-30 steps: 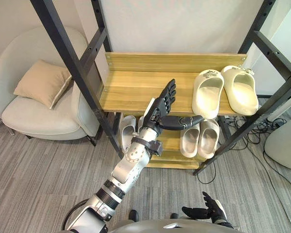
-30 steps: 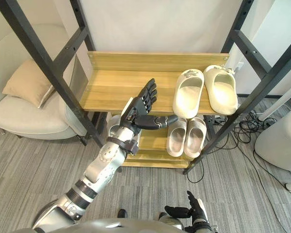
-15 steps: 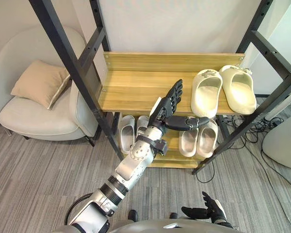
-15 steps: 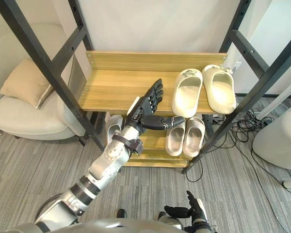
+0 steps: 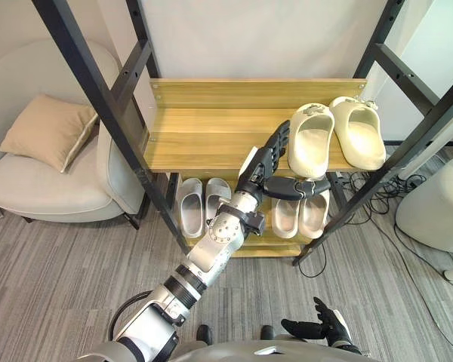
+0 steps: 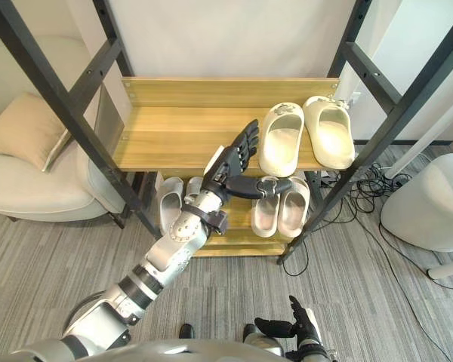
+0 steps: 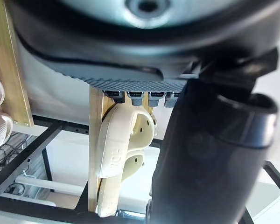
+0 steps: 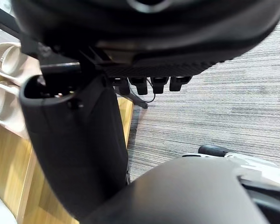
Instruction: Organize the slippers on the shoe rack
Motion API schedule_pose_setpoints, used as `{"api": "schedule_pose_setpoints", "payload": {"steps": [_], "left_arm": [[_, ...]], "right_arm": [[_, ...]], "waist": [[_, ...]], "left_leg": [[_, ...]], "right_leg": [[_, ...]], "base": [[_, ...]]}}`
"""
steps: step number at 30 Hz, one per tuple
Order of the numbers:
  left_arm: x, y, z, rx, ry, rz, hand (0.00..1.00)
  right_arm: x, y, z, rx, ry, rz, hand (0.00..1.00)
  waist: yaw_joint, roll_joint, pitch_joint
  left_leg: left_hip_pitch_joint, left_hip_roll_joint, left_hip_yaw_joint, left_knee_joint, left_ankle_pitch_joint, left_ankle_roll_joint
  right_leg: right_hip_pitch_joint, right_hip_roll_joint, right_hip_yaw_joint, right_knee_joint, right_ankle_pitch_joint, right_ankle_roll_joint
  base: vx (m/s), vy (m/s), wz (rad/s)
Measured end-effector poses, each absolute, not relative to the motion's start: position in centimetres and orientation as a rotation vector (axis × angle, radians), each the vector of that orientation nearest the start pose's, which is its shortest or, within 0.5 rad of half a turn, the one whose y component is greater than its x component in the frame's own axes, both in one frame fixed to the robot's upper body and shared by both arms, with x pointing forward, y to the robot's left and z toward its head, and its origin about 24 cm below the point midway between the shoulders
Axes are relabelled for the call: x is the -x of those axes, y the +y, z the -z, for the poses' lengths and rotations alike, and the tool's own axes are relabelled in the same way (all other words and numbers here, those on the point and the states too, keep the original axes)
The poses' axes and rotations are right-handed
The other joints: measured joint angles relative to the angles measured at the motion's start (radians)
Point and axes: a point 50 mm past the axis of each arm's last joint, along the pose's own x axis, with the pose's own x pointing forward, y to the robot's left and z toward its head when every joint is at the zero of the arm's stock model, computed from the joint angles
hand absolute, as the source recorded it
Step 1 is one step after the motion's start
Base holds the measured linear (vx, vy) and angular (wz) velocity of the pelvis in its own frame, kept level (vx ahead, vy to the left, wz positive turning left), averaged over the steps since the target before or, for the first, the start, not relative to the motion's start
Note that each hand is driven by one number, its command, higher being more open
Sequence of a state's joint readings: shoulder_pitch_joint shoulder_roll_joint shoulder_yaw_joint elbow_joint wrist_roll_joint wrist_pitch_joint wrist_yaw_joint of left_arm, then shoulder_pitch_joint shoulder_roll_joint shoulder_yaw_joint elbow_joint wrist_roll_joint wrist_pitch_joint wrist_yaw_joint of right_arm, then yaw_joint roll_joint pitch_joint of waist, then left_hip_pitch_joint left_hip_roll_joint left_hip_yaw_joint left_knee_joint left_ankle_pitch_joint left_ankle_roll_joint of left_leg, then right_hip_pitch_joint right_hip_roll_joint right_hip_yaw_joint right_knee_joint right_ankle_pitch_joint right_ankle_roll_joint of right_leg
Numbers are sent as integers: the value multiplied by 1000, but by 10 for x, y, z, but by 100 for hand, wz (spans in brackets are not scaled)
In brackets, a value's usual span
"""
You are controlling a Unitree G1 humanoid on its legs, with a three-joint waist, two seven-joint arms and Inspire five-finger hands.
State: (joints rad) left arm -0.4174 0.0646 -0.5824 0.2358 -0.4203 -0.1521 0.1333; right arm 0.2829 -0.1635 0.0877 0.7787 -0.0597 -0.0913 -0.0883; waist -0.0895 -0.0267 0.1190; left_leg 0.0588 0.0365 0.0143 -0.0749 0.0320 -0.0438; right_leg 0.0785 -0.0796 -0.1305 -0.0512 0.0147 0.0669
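Our left hand (image 5: pixel 261 166) is raised at the front edge of the top shelf (image 5: pixel 204 136) of the shoe rack (image 5: pixel 98 98). Its fingers are straight and point toward 1 o'clock, the thumb is spread wide toward 3 o'clock, and it holds nothing. The cream slippers (image 5: pixel 309 143) stand as a pair on that shelf, at 2 o'clock from the palm. The nearer one is just beside the fingertips; we cannot tell whether they touch. Their long axes run roughly 12 to 6, toes toward 12.

This hand is by far the nearer. Our right hand (image 5: pixel 317 329) hangs low at 6 o'clock, fingers relaxed and empty. We judge that the next move calls for a short reach toward 3 o'clock.

The shelf is bare wood from its middle out to 9 o'clock. A pale grey pair (image 5: pixel 199 205) and a beige pair (image 5: pixel 309 215) sit on the lower shelf. An armchair (image 5: pixel 53 177) stands at 9 o'clock on grey carpet (image 5: pixel 60 286).
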Motion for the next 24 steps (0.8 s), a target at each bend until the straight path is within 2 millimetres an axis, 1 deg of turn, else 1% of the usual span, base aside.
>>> {"api": "schedule_pose_setpoints", "payload": {"steps": [3,6,14,18,24], "left_arm": [[-286,0,-94,214,-148,553,100],[-287,-5,-97,206,-159,565,100],[-293,-3,-99,165,-188,539,100],[-298,3,-102,171,-200,510,100],[-301,7,-103,143,-218,498,100]], "right_arm": [[-81,-203,144,252,954,66,100],[-83,-203,143,252,947,65,100],[-85,-203,142,244,938,74,100],[-87,-202,141,242,926,74,100],[-87,-202,141,226,925,81,100]], "waist": [[-10,-1,8],[-21,-1,15],[-18,-5,29],[-19,-6,35],[-20,-5,36]], "left_leg": [[0,1,5,-4,2,2],[1,2,10,-6,2,2],[-1,4,36,-7,-2,-4],[-6,5,62,-8,-2,-5],[-13,8,75,-10,0,-8]], "right_leg": [[-4,1,4,0,0,0],[-7,5,8,0,0,0],[-30,6,35,16,0,-1],[-47,6,49,16,2,-3],[-62,6,49,17,6,-9]], "base": [[17,5,-4],[7,0,-3],[-12,8,-10],[-37,17,-15],[-15,5,-7]]}}
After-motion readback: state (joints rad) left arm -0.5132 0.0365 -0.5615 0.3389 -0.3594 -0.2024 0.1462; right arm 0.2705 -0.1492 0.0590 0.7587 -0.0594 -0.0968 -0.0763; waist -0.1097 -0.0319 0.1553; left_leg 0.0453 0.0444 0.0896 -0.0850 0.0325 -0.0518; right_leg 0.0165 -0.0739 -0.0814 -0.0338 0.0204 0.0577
